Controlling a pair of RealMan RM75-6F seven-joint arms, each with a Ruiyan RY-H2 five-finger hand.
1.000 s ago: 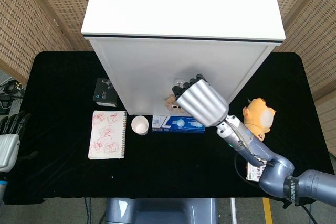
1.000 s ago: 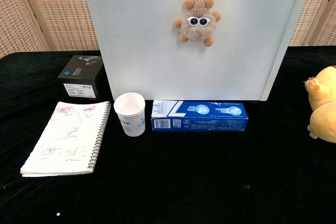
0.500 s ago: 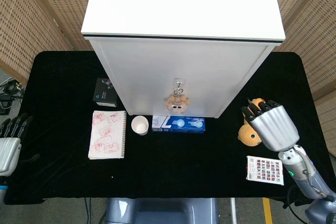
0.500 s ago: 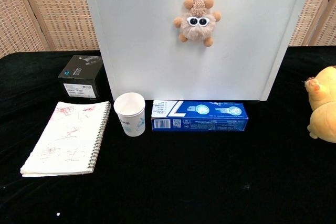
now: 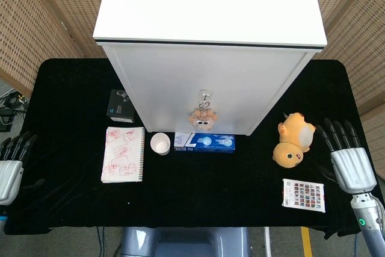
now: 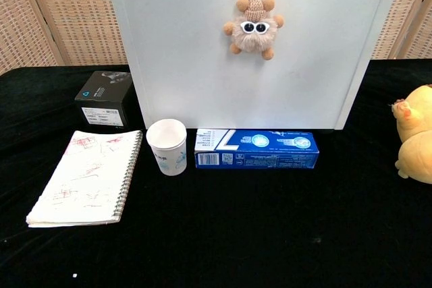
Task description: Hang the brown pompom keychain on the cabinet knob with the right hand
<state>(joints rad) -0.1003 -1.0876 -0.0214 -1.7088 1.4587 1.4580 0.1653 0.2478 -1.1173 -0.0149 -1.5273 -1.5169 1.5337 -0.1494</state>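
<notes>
Large "7" on blue box (image 6: 256,150); other print illegible.

Right hand (image 5: 349,167) pulled back from cabinet (image 5: 207,82) front to table's (image 5: 78,209) right edge, fingers apparently spread.

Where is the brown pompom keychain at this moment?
The brown pompom keychain hangs by its ring from the knob on the white cabinet's front, near the middle in both views, above the blue box.
</notes>
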